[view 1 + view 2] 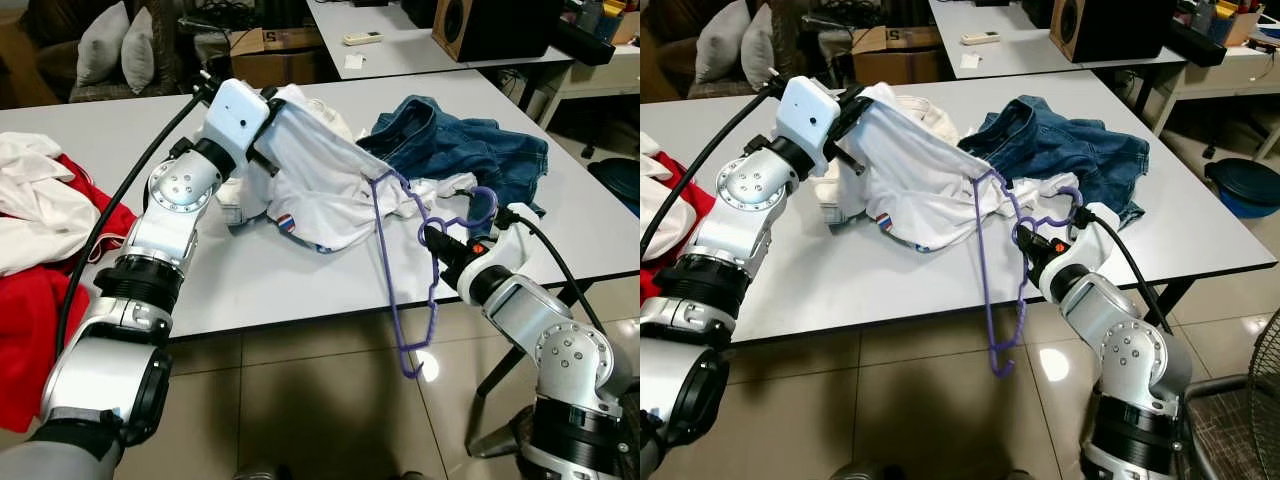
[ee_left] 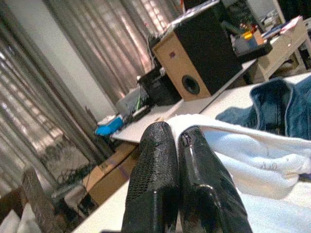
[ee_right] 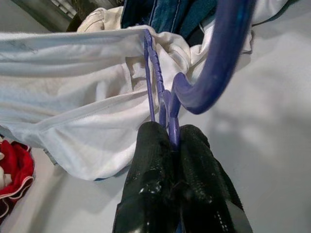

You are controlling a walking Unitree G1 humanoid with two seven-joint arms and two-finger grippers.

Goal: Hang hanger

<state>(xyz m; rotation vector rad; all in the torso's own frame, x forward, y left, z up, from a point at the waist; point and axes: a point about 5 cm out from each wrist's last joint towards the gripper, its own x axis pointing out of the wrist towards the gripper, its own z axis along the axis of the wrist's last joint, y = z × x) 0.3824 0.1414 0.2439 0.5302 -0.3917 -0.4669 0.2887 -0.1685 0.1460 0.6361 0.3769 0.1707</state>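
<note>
A purple plastic hanger [image 1: 405, 270] hangs tilted over the table's front edge, its lower end below the tabletop. My right gripper [image 1: 432, 236] is shut on the hanger's neck just under the hook [image 3: 214, 73]. One shoulder of the hanger is tucked into a white shirt [image 1: 320, 190]. My left gripper [image 1: 855, 105] is shut on the shirt's edge and holds it lifted and stretched above the white table [image 1: 280, 280]. The pinched cloth [image 2: 228, 131] runs out from between the left fingertips.
A blue denim garment [image 1: 460, 145] lies crumpled behind the hanger. Red and white clothes [image 1: 40, 240] pile up at the table's left end. A speaker [image 1: 490, 25] stands on a further desk. A fan guard [image 1: 1240, 430] sits on the floor at right.
</note>
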